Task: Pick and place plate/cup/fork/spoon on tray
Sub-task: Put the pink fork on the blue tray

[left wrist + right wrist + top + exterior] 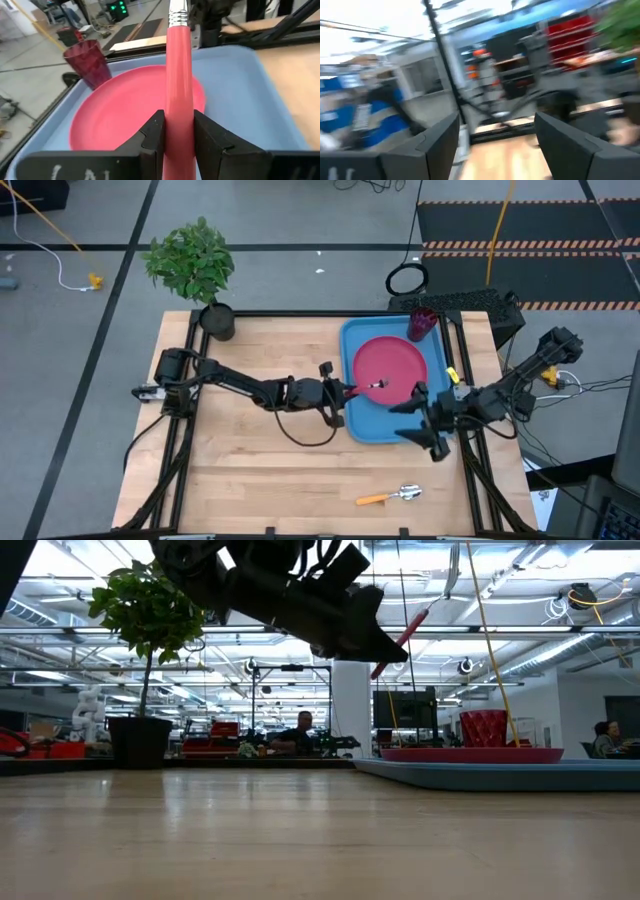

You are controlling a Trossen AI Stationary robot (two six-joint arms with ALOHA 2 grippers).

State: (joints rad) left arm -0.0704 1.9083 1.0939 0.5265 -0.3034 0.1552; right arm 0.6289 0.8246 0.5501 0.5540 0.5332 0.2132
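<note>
A pink plate lies on the blue tray at the table's right. The dark red cup stands upright in the tray's far right corner, beside the plate. My left gripper reaches in from the left, over the tray's left rim, shut on a pink-handled utensil whose metal end hangs over the plate. Its head is out of the left wrist view, so I cannot tell fork from spoon. My right gripper hangs open over the tray's near right corner with nothing between its fingers. My left gripper pinches the utensil's pink handle between its two fingers. The fingers come nearly level from the table's left and grip across the handle. The handle runs on past the fingertips to a metal collar. The utensil is lifted clear above the plate, slanting upward.
An orange-handled utensil with a shiny head lies on the wood near the front edge. A potted plant stands at the table's far left corner. A black device sits behind the tray. Bare wood stretches left of the tray.
</note>
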